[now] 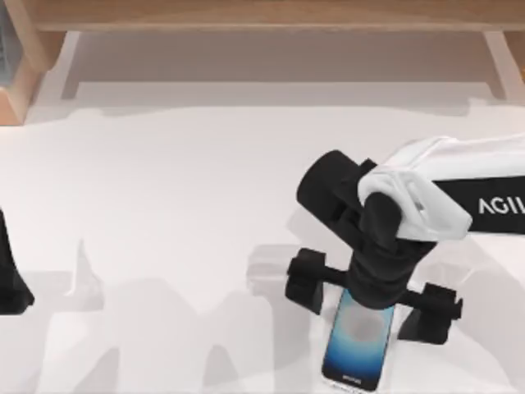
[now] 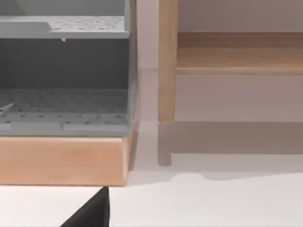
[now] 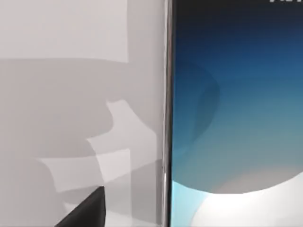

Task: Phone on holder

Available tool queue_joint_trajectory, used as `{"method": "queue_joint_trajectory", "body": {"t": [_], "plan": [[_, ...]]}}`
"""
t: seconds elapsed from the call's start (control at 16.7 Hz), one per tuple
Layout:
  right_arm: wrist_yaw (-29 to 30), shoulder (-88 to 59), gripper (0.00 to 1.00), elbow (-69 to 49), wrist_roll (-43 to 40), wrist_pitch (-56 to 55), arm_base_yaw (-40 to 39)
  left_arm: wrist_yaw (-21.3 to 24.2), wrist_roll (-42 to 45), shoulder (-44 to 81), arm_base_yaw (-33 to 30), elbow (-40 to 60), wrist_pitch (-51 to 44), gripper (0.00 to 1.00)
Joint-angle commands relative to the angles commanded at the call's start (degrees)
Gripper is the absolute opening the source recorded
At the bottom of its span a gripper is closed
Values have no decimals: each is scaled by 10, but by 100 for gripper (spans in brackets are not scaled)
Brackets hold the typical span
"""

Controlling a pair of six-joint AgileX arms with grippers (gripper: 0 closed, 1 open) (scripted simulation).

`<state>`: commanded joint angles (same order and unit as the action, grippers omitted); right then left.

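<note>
The phone (image 1: 357, 341) lies flat, screen up, on the white surface (image 1: 164, 205) near the front edge, right of centre in the top view. Its blue screen with a pale centre faces the camera, and small white lettering shows at its near end.

My right arm reaches in from the right side, and its hand (image 1: 369, 297) hangs directly over the far end of the phone. The two black fingers are spread wide apart, one (image 1: 308, 279) off the phone's left and the other (image 1: 426, 312) off its right, so the hand is released and grasps nothing. In the right wrist view the phone (image 3: 236, 118) sits close beneath the camera, its silver rim running alongside bare surface.

My left arm (image 1: 10, 275) is parked at the left edge of the surface. I cannot tell the state of its hand. The left wrist view looks toward a grey perforated shelf unit (image 2: 64, 71) on a wooden base (image 2: 61, 161) beyond the surface.
</note>
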<state>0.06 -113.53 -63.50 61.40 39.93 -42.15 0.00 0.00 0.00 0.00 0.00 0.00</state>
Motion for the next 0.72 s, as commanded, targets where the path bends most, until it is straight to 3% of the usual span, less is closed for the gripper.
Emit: {"method": "queue_joint_trajectory", "body": {"t": [0.66,0.72], "plan": [[0,0,2,0,0,0,0,0,0,0,0,0,0,100],[0,0,0,0,0,0,0,0,0,0,0,0,0,100]]}}
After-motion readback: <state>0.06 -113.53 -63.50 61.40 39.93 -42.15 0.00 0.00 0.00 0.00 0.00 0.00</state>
